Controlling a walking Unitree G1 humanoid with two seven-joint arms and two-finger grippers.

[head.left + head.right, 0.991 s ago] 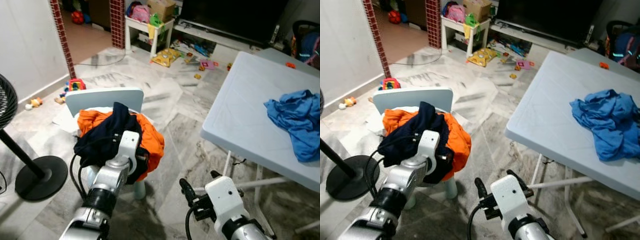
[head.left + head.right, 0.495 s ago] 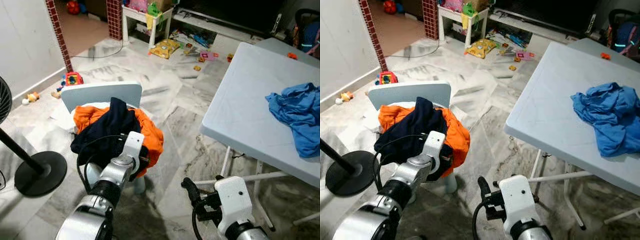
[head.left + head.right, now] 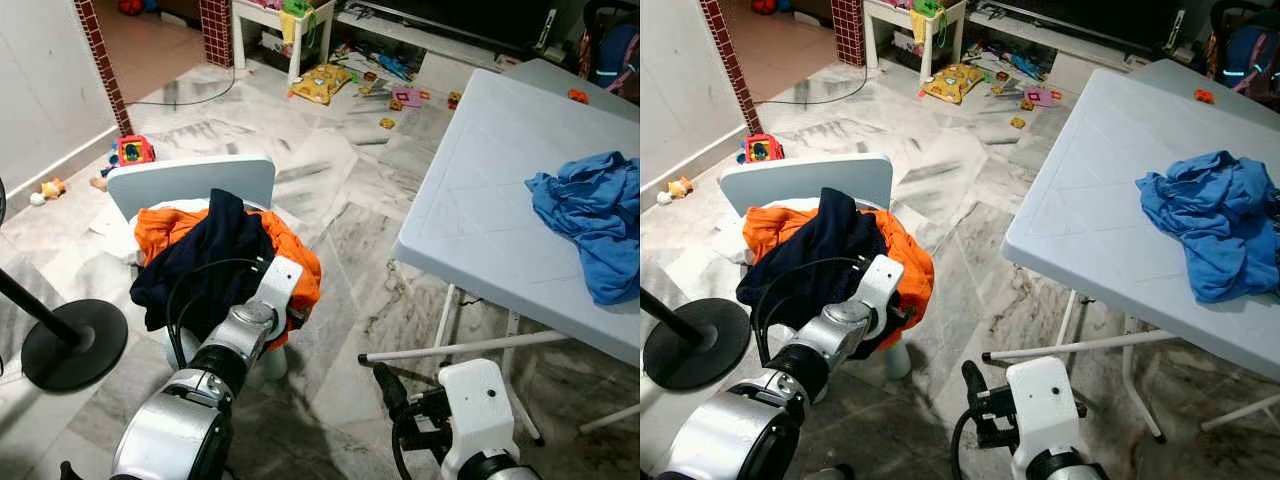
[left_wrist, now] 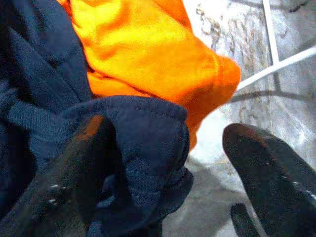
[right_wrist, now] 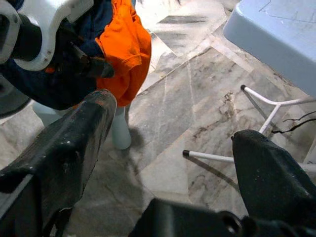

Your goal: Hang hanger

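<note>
The left gripper is pushed against the heap of clothes, its fingertips hidden behind its own white housing in the head views. The navy garment and orange garment cover the seat of the small white chair, so only its backrest and two legs show. The blue cloth and the table are cut off at the picture's edge. The toys on the far floor are too small to identify, perhaps blocks.

Left gripper: two black fingers spread apart. One finger lies against dark navy cloth; folded hem sits between the fingers. Orange garment beside and beyond it. White table leg crosses grey marble floor.
</note>
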